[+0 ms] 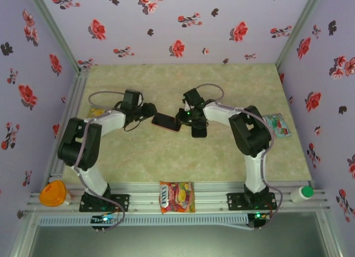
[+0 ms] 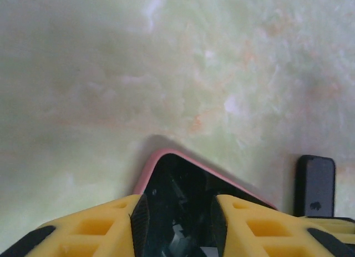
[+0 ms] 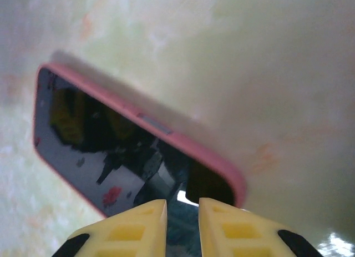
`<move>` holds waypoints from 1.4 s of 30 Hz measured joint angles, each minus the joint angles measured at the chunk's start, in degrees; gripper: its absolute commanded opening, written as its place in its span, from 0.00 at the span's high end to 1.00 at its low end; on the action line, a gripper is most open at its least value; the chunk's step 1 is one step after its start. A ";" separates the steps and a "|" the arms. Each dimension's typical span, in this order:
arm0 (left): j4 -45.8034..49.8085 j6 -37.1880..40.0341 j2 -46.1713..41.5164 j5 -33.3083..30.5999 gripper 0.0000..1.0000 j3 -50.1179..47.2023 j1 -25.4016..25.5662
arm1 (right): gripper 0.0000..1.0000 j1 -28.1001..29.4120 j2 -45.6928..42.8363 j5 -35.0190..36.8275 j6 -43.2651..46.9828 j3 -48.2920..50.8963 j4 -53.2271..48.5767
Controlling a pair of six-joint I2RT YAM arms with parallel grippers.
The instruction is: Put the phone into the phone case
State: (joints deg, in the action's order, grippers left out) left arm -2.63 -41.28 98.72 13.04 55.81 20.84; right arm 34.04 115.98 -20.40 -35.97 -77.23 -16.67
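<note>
A phone with a glossy black screen [image 1: 166, 122] lies mid-table inside a pink case [image 3: 219, 167]; the pink rim runs all round the screen. My left gripper [image 2: 178, 221] is at the phone's left end, its yellow fingers [image 2: 100, 226] apart, with a corner of the pink case [image 2: 158, 160] and the screen showing between them. My right gripper [image 3: 183, 226] is over the phone's other end, fingers only narrowly apart, the screen visible in the gap. In the top view the left gripper [image 1: 148, 110] and right gripper [image 1: 184, 117] flank the phone.
A small dark slab [image 1: 198, 130] lies on the table [image 1: 166, 162] just right of the phone, and that slab [image 2: 316, 185] bears a small logo. A snack packet [image 1: 177, 197], an orange lid [image 1: 51, 193] and a white bottle [image 1: 302, 193] sit on the front rail. A colourful packet [image 1: 276, 125] lies far right.
</note>
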 measured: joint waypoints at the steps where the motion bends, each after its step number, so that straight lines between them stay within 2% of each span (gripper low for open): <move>1: -0.04 -0.42 -1.79 -0.44 0.61 -1.18 -0.02 | 0.74 0.22 0.00 -0.68 0.44 -0.81 -0.98; 7: -1.25 -3.54 -10.25 -1.42 0.61 -9.44 0.28 | 0.79 0.20 0.02 -2.75 3.32 -6.75 -3.74; 14: -2.56 -7.17 -11.89 -1.73 0.61 -14.78 4.66 | 0.83 -2.36 5.16 -3.45 5.95 -13.46 -4.28; 23: -8.94 -10.67 -6.67 -1.49 0.61 -14.78 6.19 | 0.83 -3.78 10.95 -3.34 7.52 -14.47 -4.76; 37: -10.38 -10.93 -1.90 -0.87 0.61 -13.00 6.67 | 0.82 -3.78 11.10 -3.39 7.50 -14.45 -4.66; 42: -10.23 -10.86 0.61 -0.87 0.61 -10.60 6.67 | 0.82 -3.85 10.29 -3.65 7.34 -11.61 -1.73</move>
State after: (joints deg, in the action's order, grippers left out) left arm -12.86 -52.14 99.33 12.16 45.21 27.51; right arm 30.20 126.28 -24.05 -28.62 -88.84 -18.39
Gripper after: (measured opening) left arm 0.388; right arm 0.181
